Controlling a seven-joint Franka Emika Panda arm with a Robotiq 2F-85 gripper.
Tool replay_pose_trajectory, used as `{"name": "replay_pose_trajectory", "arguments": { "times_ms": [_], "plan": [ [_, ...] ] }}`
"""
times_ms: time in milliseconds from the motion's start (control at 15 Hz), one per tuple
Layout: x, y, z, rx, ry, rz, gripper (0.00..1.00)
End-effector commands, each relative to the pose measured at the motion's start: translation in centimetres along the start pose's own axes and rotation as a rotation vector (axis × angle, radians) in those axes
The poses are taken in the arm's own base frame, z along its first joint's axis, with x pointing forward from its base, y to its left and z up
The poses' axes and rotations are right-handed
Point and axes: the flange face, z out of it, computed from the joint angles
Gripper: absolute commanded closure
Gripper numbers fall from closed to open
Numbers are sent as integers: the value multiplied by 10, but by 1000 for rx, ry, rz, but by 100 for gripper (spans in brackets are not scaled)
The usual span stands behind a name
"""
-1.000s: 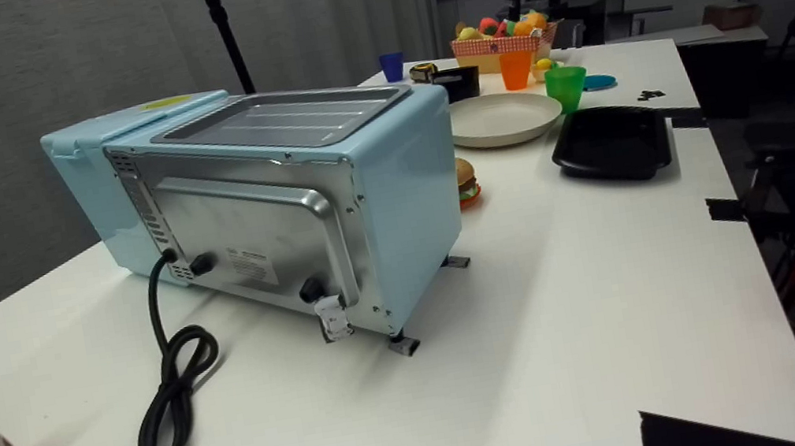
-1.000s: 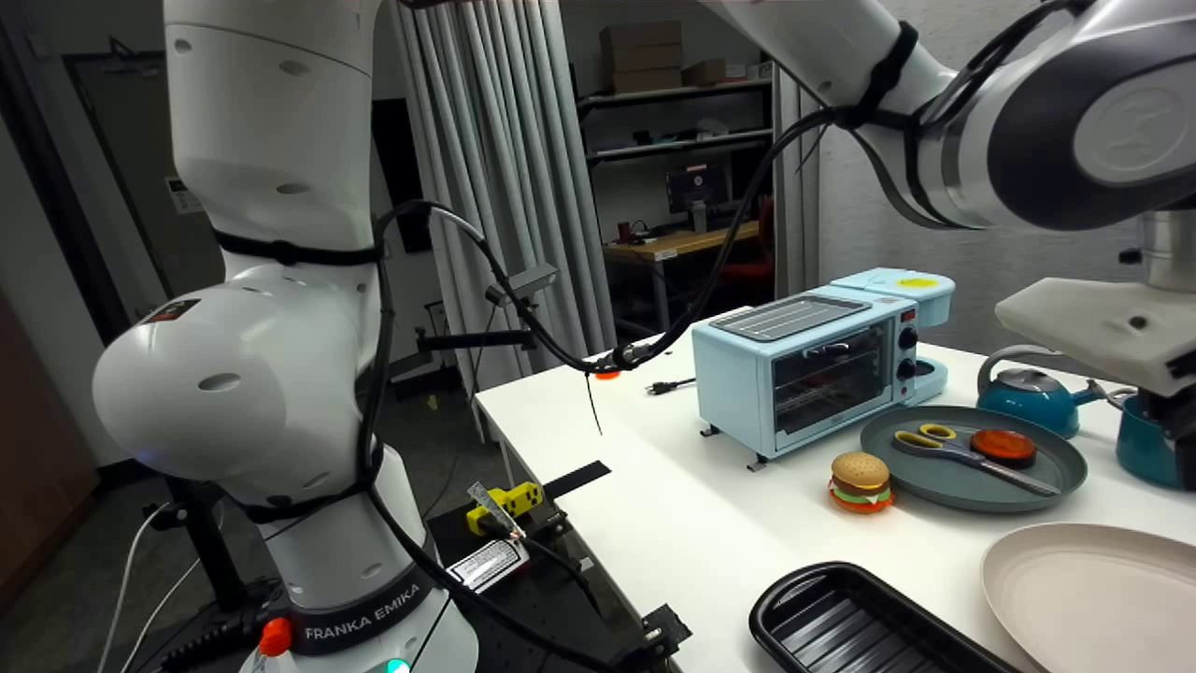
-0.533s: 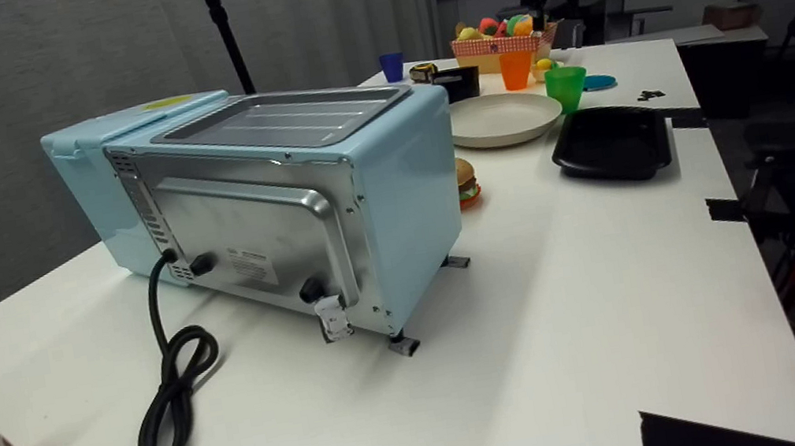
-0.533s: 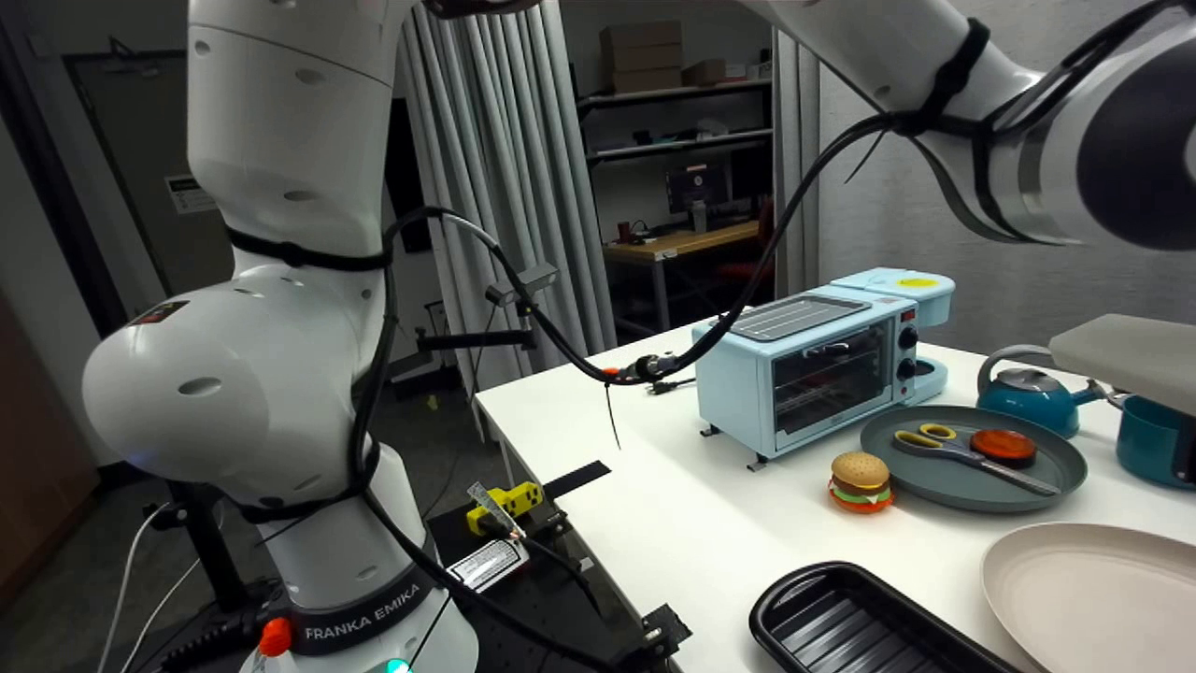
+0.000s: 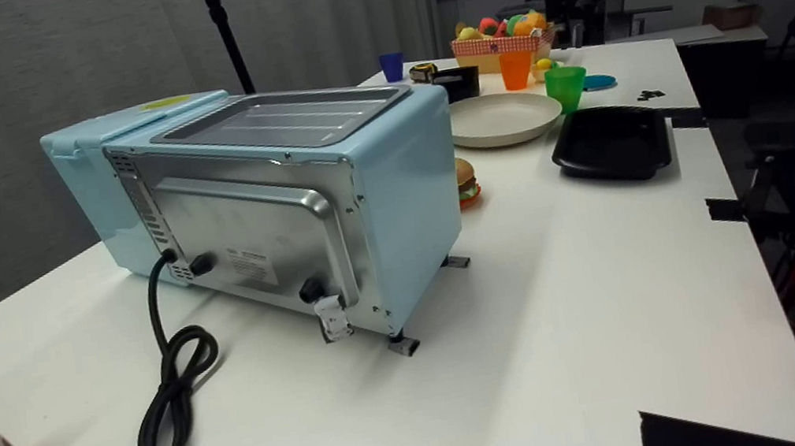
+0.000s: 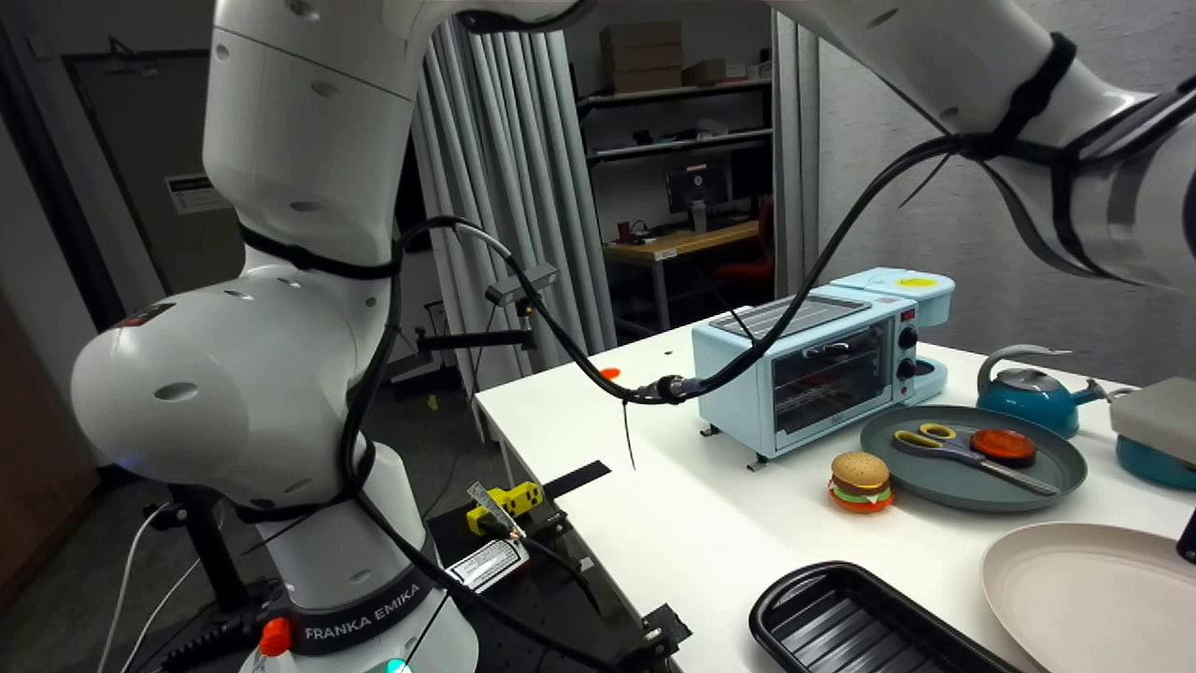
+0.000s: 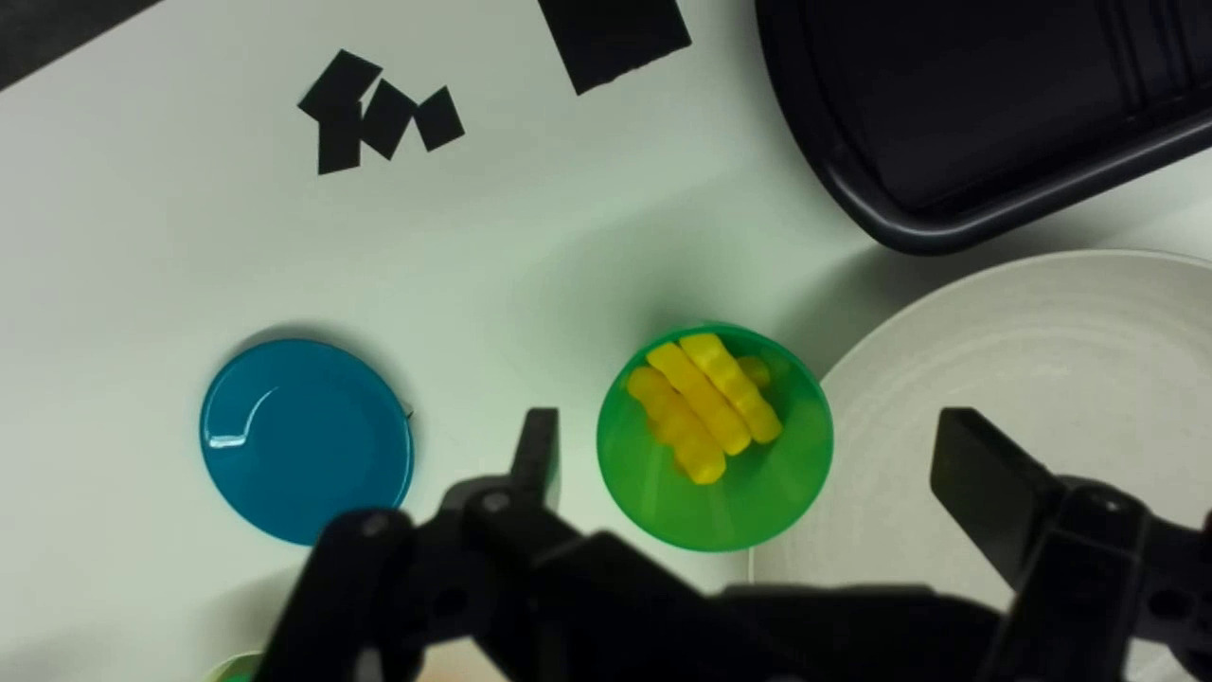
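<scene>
My gripper (image 7: 748,417) is open in the wrist view, its black fingers far apart with nothing between them in contact. Below and between them stands a green cup (image 7: 715,516), seen from above, with several yellow wavy pieces (image 7: 701,398) inside. The cup lies nearer the left finger (image 7: 540,445); the right finger (image 7: 994,483) hangs over a beige plate (image 7: 1060,332). A blue disc (image 7: 303,445) rests left of the cup. In an exterior view the dark gripper (image 5: 579,19) shows at the far end of the table, behind the green cup (image 5: 567,91).
A black ribbed tray (image 6: 841,617) lies beside the beige plate (image 6: 1093,579). A light blue toaster oven (image 5: 405,198) stands nearer that camera. Around it are a toy burger (image 6: 861,483), a grey plate (image 6: 888,467) with scissors, and a kettle (image 6: 1028,402). An orange cup (image 5: 516,70) and fruit basket (image 5: 490,53) are farther off.
In both exterior views the arm has travelled rightward across the picture, and the hand sits lower. The gripper has stayed open. Objects on the table have not moved.
</scene>
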Motion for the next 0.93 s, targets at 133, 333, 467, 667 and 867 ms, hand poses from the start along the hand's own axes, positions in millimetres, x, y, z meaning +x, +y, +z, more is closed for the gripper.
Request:
{"name": "replay_pose_trajectory", "arguments": {
  "times_ms": [133, 333, 467, 667, 867],
  "plan": [
    [5, 14, 23, 33, -36, -97, 0],
    [3, 13, 36, 40, -42, -139, 0],
    [3, 10, 43, 39, -41, -162, 0],
    [4, 6, 53, 36, -50, -189, 0],
    [6, 3, 63, 30, -63, -216, 0]
  ]
}}
